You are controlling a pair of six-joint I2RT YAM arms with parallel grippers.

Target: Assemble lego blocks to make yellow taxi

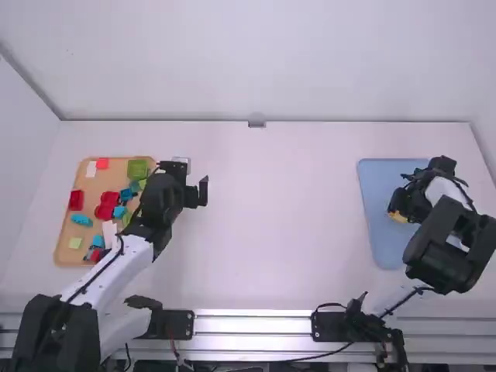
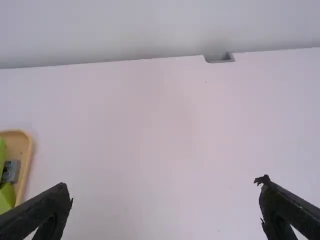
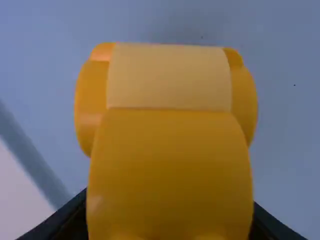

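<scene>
The right gripper [image 1: 403,206] was clamped on the taxi [image 3: 170,175] over the blue tray [image 1: 381,252]. The left gripper [image 1: 195,179], fingers apart, hung near the wooden tray [image 1: 67,249].

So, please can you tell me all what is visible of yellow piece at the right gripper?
The yellow piece looks like smooth plastic, orange-yellow with a paler band. Rounded, wheel-like parts bulge at both ends of this band; a broad curved part is nearest the camera. The right gripper holds it, a finger on each side, above the blue tray. Whether it touches the tray, I cannot tell.
</scene>
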